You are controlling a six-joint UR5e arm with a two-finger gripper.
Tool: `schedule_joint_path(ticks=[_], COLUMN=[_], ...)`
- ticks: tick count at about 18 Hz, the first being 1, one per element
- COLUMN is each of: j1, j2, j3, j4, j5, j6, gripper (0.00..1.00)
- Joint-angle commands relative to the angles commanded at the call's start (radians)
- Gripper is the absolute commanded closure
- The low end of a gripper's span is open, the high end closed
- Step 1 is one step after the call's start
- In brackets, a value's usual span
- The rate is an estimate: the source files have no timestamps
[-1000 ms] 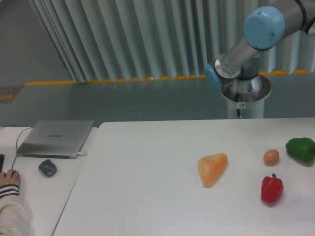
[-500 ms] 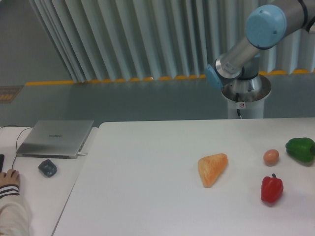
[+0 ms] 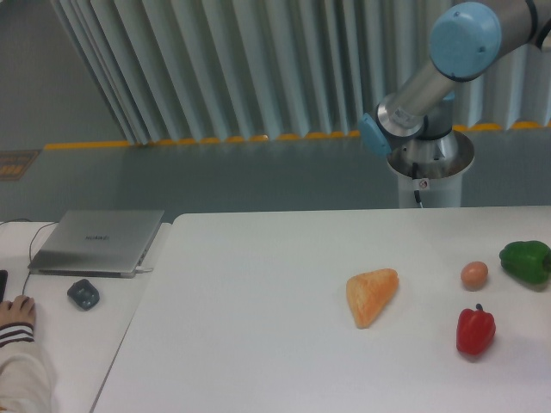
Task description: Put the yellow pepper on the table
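Four things lie on my bench point(image 3: 258, 344), all toward its right side: an orange wedge-shaped bread-like piece point(image 3: 372, 296) near the middle, a small brownish egg point(image 3: 473, 274) to the right of it, a green pepper point(image 3: 526, 261) at the right edge of the view, and a red pepper point(image 3: 475, 330) standing in front of the egg with its short stem up. None of the four touches another. The egg sits between the bread-like piece and the green pepper, just beside the green one, and the red pepper is near the egg but apart from it

Only part of my arm point(image 3: 448, 60) shows, at the upper right: a grey link slanting up from my base column point(image 3: 429, 168) behind the far edge of the bench, with light blue caps at the joints. My arm runs out of the frame at the top right corner, so my gripper is out of view, and whether it is released or clenched I cannot see. The yellow pepper is not visible anywhere in this view either, so I cannot say where it is

To the left stands a smaller white desk point(image 3: 60, 344) just beside the bench, carrying a closed grey laptop point(image 3: 96, 241) and a dark mouse point(image 3: 83, 293) in front of it. A person's hand point(image 3: 15, 310) in a striped cuff rests at the desk's left edge
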Motion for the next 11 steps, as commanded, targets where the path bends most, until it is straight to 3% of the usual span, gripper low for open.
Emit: schedule_joint_path(ticks=[11], j1=[0.003], j2=[-0.037], j3=[0.0], j4=[0.011], j5=[0.0], j6=[-0.052], gripper=[0.0])
